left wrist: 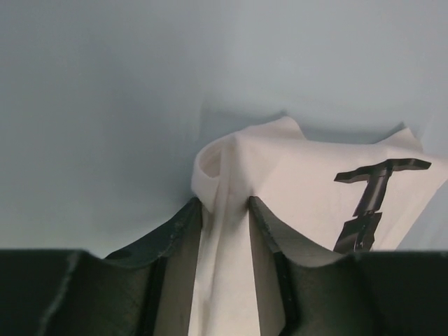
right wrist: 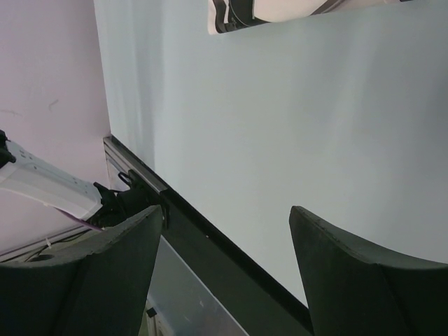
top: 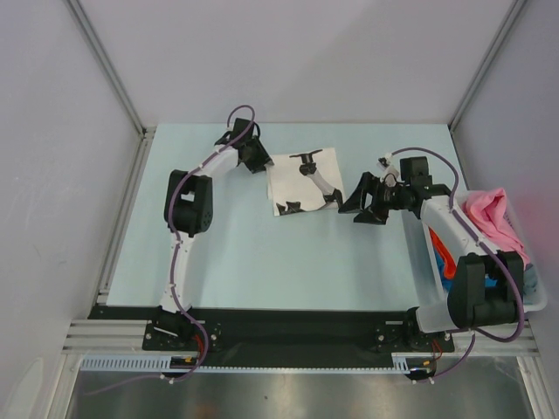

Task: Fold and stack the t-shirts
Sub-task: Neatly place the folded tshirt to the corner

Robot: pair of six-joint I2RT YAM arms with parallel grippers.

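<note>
Pink t-shirt (top: 489, 214) lies heaped in the pale plastic bin (top: 540, 301) at the near right. Left of it, the right gripper (top: 351, 208) hovers above the table (top: 262, 262), fingers spread wide. Farther back, the folded white t-shirt (top: 284, 179) lies mid-table, its far-left corner pinched by the left gripper (top: 261, 163).

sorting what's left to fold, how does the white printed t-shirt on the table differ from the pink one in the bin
The white black-printed t-shirt lies folded flat on the pale blue table; the pink t-shirt sits bunched in the pale plastic bin. The left gripper pinches the white one's edge; no gripper touches the pink one. Both are soft cloth.
</note>
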